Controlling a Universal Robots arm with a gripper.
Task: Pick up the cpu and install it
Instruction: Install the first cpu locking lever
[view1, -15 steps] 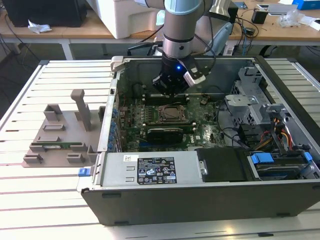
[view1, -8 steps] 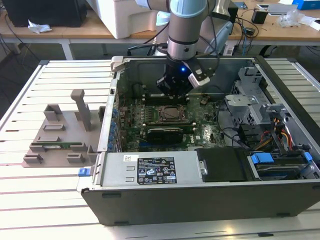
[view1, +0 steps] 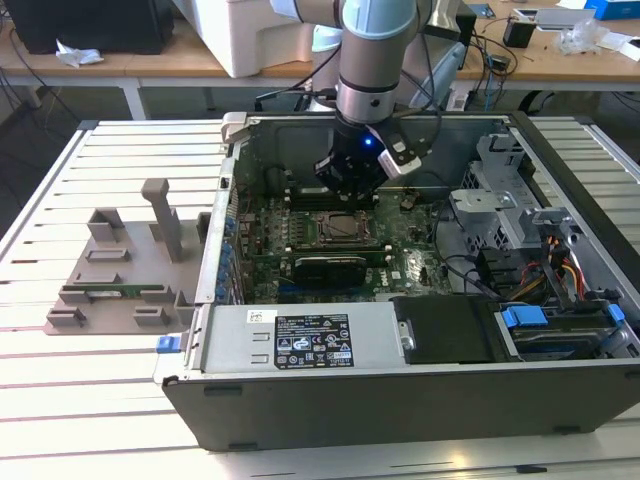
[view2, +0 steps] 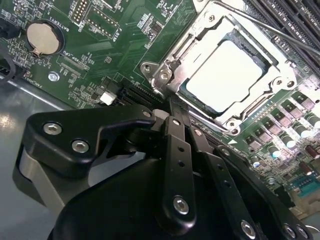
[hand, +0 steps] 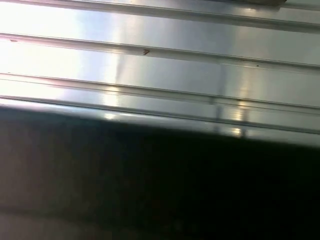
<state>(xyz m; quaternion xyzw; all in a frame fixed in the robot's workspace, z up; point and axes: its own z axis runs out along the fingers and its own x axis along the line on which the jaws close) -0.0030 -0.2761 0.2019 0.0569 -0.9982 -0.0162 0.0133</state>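
The tool hangs from the arm inside the open computer case, low over the green motherboard. In the exterior view it stands just above the far edge of the processor socket, a little toward the far wall of the case. In the second wrist view the black links of the tool come together to a narrow point, with the two finger links pressed side by side, so the tool looks drawn narrow and it holds nothing between them.

The cpu lies flat in the socket, its pale silver top facing up, with the shiny metal frame around it. It is just beyond the tip of the tool and apart from it; the tool does not touch it. A thin metal lever crosses over the far corner of the frame. A round coin battery sits on the board well apart from the socket.

In the exterior view the case rests on a slatted metal worktop. On the exterior view's left, beside the case, a grey holder fixture stands on the worktop. The first wrist view shows bright metal slats and a dark area under them.
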